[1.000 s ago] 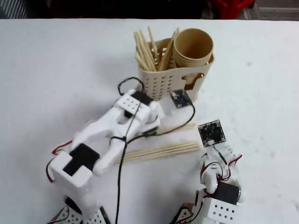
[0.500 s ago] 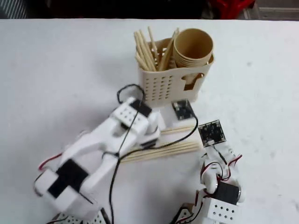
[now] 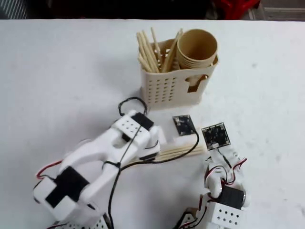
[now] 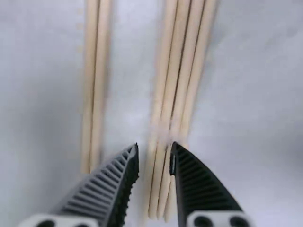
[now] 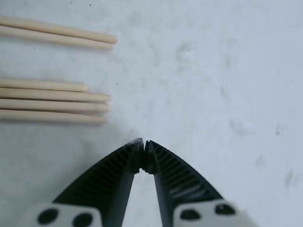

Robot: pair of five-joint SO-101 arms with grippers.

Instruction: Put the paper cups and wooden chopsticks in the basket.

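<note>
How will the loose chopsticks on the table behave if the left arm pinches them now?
Probably stiff and light: the chopsticks are thin, straight wood. They look round and smooth, so some may roll or slip aside. Several lie side by side under the narrowly open jaws, so a pinch may catch only one or two.

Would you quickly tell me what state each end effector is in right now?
Left end effector: slightly open over the wooden chopsticks.
Right end effector: closed, empty.
</note>
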